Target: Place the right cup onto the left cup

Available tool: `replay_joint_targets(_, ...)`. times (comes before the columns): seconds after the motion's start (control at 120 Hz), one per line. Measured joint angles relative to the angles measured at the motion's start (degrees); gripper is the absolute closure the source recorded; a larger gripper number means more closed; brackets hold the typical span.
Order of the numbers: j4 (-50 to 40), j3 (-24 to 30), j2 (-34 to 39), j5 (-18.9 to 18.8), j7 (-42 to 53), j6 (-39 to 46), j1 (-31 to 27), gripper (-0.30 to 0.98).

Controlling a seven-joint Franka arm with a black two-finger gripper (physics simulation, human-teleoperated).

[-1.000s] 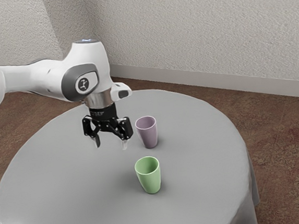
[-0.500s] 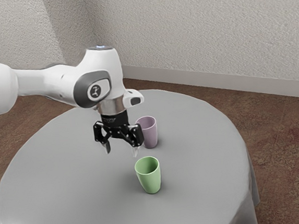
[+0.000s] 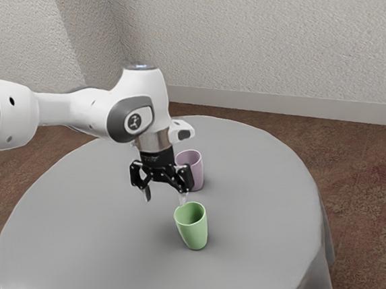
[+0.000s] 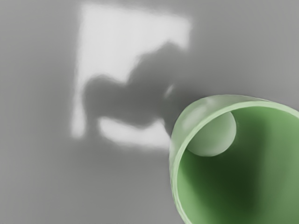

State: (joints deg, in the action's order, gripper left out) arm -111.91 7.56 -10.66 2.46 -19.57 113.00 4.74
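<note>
The green cup point(image 3: 193, 234) is stood mouth-up, long axis vertical, well inside the table's point(image 3: 87, 248) edge, below and just beside the widely spread gripper point(image 3: 165, 197).

Cup point(image 3: 194, 233), plain green, pale at the rim, deeper green inside; second cup point(image 3: 195, 174), plain mauve. Desk point(image 3: 107, 240), unpatterned grey. Hand point(image 3: 165, 199), black; arm point(image 3: 75, 109), white with grey. Carpet point(image 3: 366, 190), reddish brown, mottled pattern. Wall point(image 3: 271, 36), off-white; baseboard point(image 3: 277, 102), paler grey-white.
</note>
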Motion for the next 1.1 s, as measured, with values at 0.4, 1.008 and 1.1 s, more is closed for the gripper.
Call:
replay_joint_targets(0.4,0.7,0.0,-2.9,0.1,-0.4,1.6,0.4,0.0)
replay_joint_targets(1.008,1.6,-0.1,-6.1,0.2,-0.6,3.1,0.4,0.0)
replay_joint_targets(1.1,1.6,-0.1,-6.6,0.2,-0.6,3.3,0.4,0.0)
